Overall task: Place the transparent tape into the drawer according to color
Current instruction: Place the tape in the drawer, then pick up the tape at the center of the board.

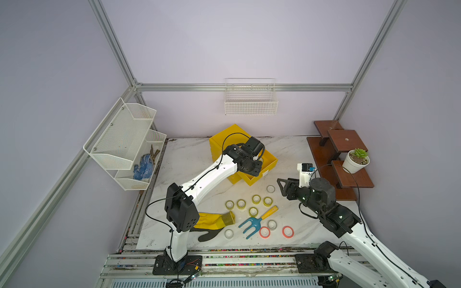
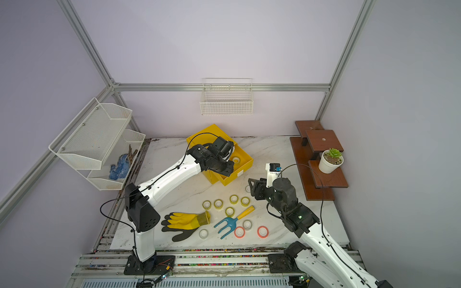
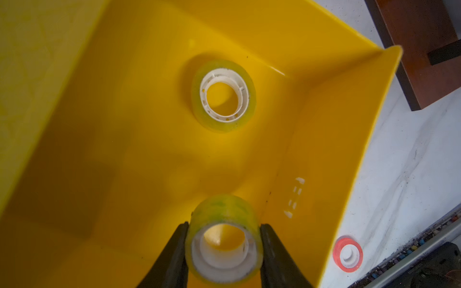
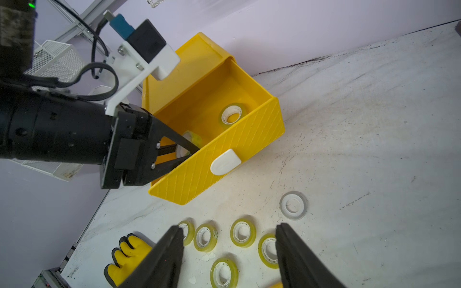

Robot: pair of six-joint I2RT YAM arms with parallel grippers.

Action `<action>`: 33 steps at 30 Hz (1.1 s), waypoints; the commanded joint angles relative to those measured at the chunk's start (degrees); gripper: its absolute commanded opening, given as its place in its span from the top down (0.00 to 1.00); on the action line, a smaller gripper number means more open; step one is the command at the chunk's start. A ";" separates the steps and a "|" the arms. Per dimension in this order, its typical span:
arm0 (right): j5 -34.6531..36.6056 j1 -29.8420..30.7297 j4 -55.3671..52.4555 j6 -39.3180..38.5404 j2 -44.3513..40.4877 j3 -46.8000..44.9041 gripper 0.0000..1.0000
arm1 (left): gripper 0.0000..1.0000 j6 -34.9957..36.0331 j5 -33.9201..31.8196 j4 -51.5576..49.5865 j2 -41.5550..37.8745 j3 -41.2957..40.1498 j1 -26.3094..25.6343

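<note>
Yellow-green roll (image 3: 224, 208) tight in left tool (image 3: 224, 225) within open drawer (image 3: 324, 139) near second roll (image 3: 224, 126); right tool (image 4: 228, 225) apart.

White marble-patterned tabletop (image 1: 187, 159), marked with dark specks. Resting directly on it: yellow cabinet (image 1: 225, 138) at the rear, brown stepped stand (image 1: 320, 154) along the right edge, and yellow glove (image 2: 185, 222) and blue hand fork (image 1: 252, 224) near the front. Also loose tape — five yellow-green rolls (image 1: 256, 199), three clear rolls (image 1: 270, 188), two red-orange rolls (image 1: 287, 231).
</note>
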 commanded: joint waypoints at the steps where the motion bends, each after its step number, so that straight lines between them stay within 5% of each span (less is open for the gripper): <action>1: 1.21 0.17 -0.55 0.74 -0.41 0.59 0.36 | 0.50 0.65 0.06 0.33 0.13 2.63 0.15; 13: 0.58 0.17 -2.17 1.57 -0.35 0.76 0.30 | 0.16 0.08 -3.14 2.09 -5.94 3.26 0.15; 16: 0.51 0.22 -2.62 1.93 -0.17 0.38 0.29 | 0.01 -0.19 -4.60 3.99 -10.86 0.57 0.15; 28: -3.27 0.22 -0.54 5.03 3.90 -6.71 0.29 | 0.00 -2.29 -21.81 18.03 -41.63 -32.55 0.97; 33: -6.54 0.22 1.28 4.53 11.34 -8.63 0.29 | 0.00 -6.72 -22.50 20.94 -50.51 -46.57 4.92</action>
